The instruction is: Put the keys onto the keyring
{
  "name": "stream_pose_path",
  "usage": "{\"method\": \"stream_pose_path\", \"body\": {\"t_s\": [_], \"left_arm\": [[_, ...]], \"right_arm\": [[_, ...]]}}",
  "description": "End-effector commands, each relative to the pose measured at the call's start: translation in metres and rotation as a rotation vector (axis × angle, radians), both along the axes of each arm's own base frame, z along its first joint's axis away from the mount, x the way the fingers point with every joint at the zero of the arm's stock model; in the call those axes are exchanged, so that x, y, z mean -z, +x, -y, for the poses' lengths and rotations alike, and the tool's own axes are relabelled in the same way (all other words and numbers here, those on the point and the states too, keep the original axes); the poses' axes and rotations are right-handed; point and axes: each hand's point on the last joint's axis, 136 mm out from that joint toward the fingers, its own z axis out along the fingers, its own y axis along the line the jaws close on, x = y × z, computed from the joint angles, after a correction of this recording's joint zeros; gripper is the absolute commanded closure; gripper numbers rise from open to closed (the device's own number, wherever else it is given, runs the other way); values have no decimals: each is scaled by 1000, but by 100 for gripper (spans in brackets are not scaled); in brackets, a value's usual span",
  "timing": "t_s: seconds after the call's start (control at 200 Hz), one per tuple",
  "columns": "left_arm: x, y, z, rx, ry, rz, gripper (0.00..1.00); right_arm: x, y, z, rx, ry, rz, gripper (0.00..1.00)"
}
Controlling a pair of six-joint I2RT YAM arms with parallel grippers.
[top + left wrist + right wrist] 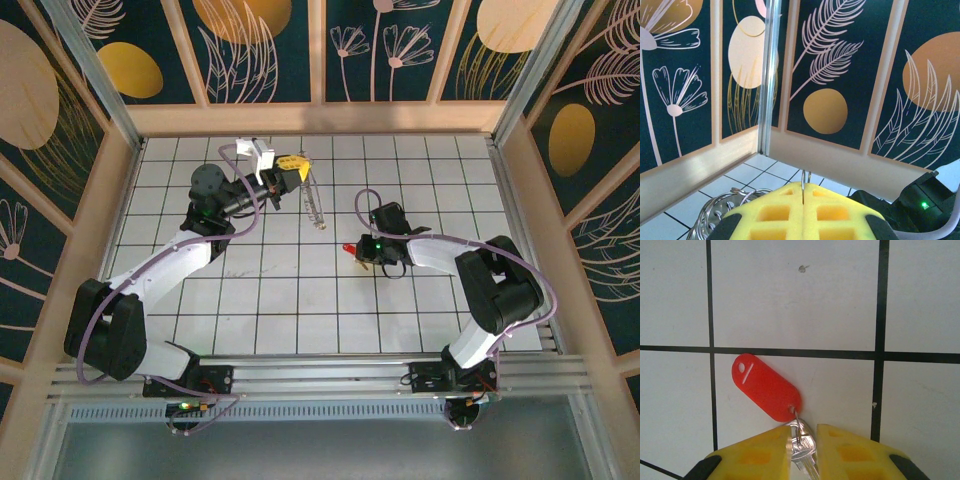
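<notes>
Left pincer (291,165) pinching silvery ridged keyring loop (314,203); right pincer (804,434) closing to pinch small red-tagged silver key (771,390) by thin edges, risking slipping when lifting.

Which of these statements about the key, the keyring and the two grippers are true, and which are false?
1. The left gripper pinches the keyring. True.
2. The key sits between the right gripper's pads. True.
3. The tag on the key is blue. False: it is red.
4. The key is already on the keyring. False: they are apart, one at each gripper.
</notes>
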Motion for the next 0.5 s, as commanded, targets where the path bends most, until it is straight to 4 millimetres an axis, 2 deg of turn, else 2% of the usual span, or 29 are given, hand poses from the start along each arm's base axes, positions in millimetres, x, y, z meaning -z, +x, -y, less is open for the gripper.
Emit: {"method": "stream_pose_path", "body": {"t_s": [0.0, 0.39, 0.495], "left_arm": [[-24, -5, 1, 12, -44, 74, 100], [-23, -5, 1, 11, -44, 70, 100], [-23, -5, 1, 11, -44, 70, 100]], "right_arm": [[-2, 3, -8, -13, 20, 7, 80], [-1, 5, -12, -18, 26, 5, 82], [-1, 6, -13, -21, 27, 5, 85]]}}
